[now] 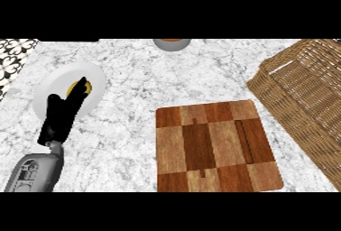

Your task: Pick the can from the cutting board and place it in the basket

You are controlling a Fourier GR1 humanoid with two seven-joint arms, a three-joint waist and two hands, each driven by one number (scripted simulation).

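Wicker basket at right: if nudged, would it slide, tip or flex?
The basket looks woven, so it is probably light for its size, with walls that give slightly. It sits broad on the counter, so tipping seems unlikely. On that polished-looking marble it would likely slide.

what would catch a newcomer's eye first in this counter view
Most striking is the checkered wooden cutting board at lower centre, with no can visible on it. Next comes the big wicker basket tilted along the right edge. At left, the black left hand rests with straight fingers over a white plate holding something yellow; the right hand is out of view.
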